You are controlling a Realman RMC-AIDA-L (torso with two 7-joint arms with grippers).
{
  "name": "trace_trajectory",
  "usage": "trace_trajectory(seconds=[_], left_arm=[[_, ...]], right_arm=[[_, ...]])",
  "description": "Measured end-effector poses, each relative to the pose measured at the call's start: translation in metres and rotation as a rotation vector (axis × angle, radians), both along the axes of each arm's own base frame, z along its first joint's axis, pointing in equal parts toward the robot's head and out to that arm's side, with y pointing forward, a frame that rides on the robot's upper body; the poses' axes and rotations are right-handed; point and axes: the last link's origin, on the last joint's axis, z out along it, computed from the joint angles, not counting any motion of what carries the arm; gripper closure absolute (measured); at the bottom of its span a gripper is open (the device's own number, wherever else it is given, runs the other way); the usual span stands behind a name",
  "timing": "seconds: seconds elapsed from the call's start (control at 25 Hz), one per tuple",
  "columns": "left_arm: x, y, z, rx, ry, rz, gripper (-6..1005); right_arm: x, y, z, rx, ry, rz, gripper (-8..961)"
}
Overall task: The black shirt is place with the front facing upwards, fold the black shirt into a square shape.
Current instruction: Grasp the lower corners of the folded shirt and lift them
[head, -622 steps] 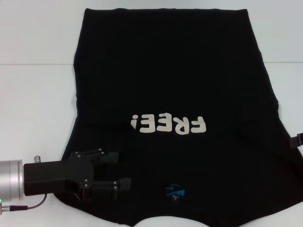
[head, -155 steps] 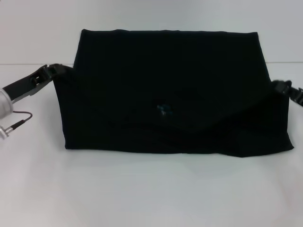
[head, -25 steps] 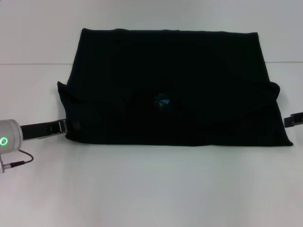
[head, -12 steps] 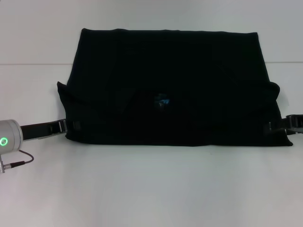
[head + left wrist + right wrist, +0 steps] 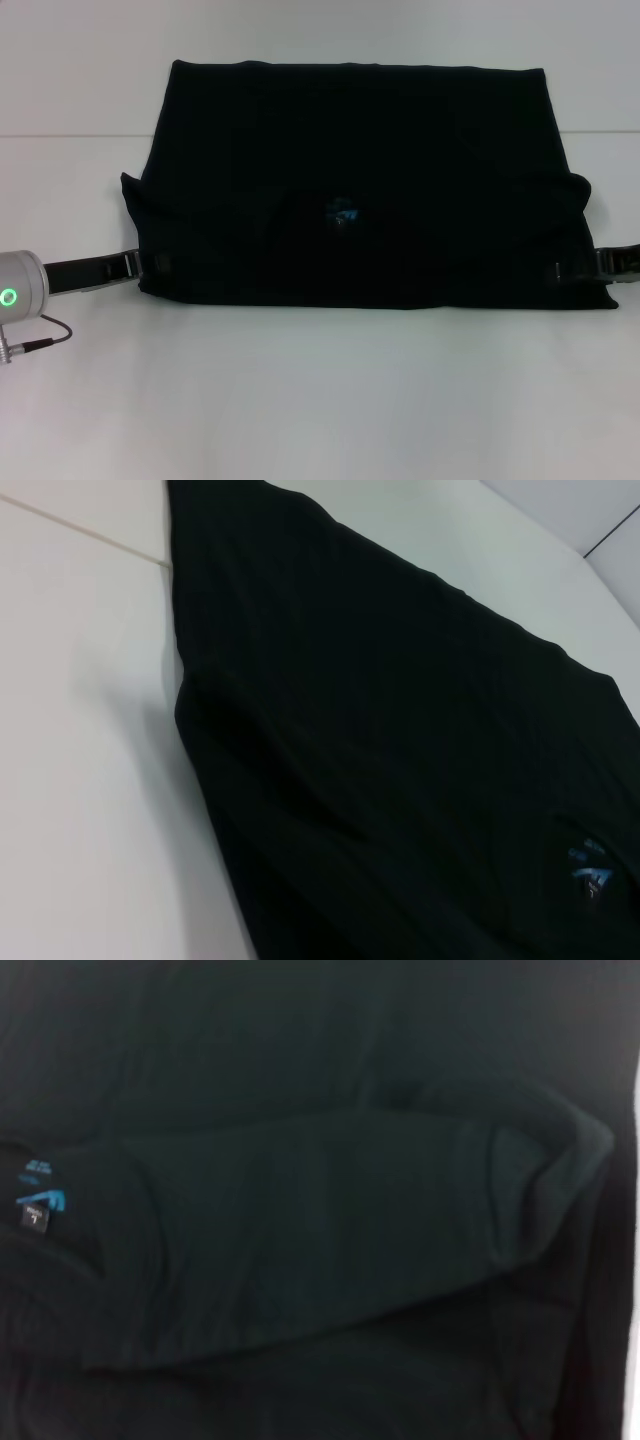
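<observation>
Head view: the left gripper [image 5: 150,266] reaches in low from the left edge of the frame, its dark fingers meeting the lower left corner of the black shirt [image 5: 360,185]; whether those fingers are spread or clamped on the cloth cannot be told, since they merge with the black fabric. Behind it, a silver wrist cylinder [image 5: 20,288] with a green ring light sits at the far left, and a thin cable [image 5: 35,342] curls beneath it. The right gripper [image 5: 580,268] enters from the right edge of the frame at the shirt's lower right corner, overlapping the cloth edge; its opening likewise cannot be told. The shirt lies flat on the white table [image 5: 320,400], filling the middle and upper part of the frame as a wide, roughly rectangular black panel, broader along its lower edge than its upper edge. No lettering shows on the exposed surface. A small blue neck label [image 5: 345,213] sits near the centre, inside a curved neckline. Soft bulges of folded fabric project at mid-height on both side edges. Left wrist view: the shirt [image 5: 400,750] crosses the frame diagonally over the table [image 5: 70,740], the label [image 5: 590,865] at lower right. Right wrist view: dark fabric [image 5: 320,1240] fills the frame, with a folded layer lying across it and the label [image 5: 40,1200] at the left.
</observation>
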Motion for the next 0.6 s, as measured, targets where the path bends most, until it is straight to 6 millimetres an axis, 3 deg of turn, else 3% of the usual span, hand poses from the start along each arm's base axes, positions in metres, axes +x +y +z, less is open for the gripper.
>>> trace_trajectory(seconds=[0.48,0.6], left_arm=[[0.0003,0.0002,0.0011,0.003,-0.007,0.0,949],[0.0005,0.0001,0.0011,0.002,-0.004,-0.006,947]], right_arm=[[-0.0002,-0.002,-0.0066,-0.022,-0.016,0.013,155],[-0.001,-0.0014,-0.0071,-0.026,-0.02,0.017,286]])
